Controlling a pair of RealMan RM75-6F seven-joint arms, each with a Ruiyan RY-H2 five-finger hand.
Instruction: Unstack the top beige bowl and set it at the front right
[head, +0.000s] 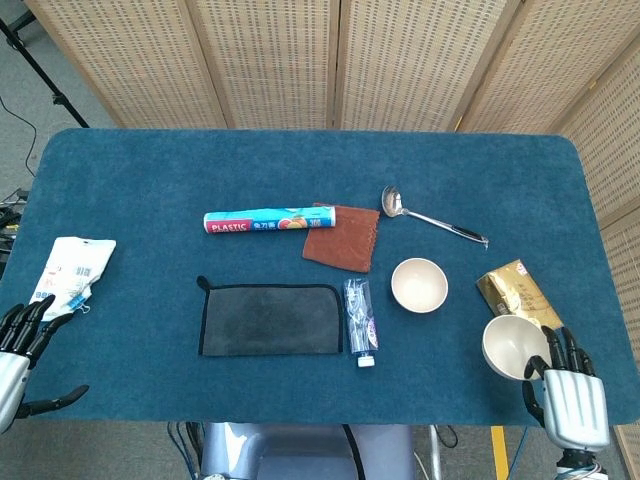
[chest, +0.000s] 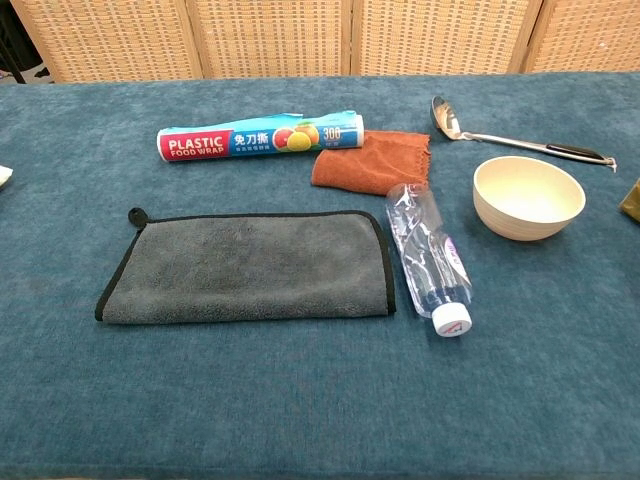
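Near the front right corner of the table (head: 120, 170), the right hand (head: 567, 395) grasps the top beige bowl (head: 514, 347), tilted, just in front of the gold packet (head: 515, 295). If released before levelling, it could roll or tip off the front edge. The left hand (head: 18, 352) hangs released, holding nothing. Counted: two beige bowls, the second bowl (head: 418, 285) left mid-table; one ladle (head: 430, 217), one bottle (head: 360, 322).

We are seeing bare worktop (head: 440, 370) lying open along the front edge, with the gold packet (head: 518, 292) and second bowl (head: 419, 285) crowding our right hand (head: 566, 393).
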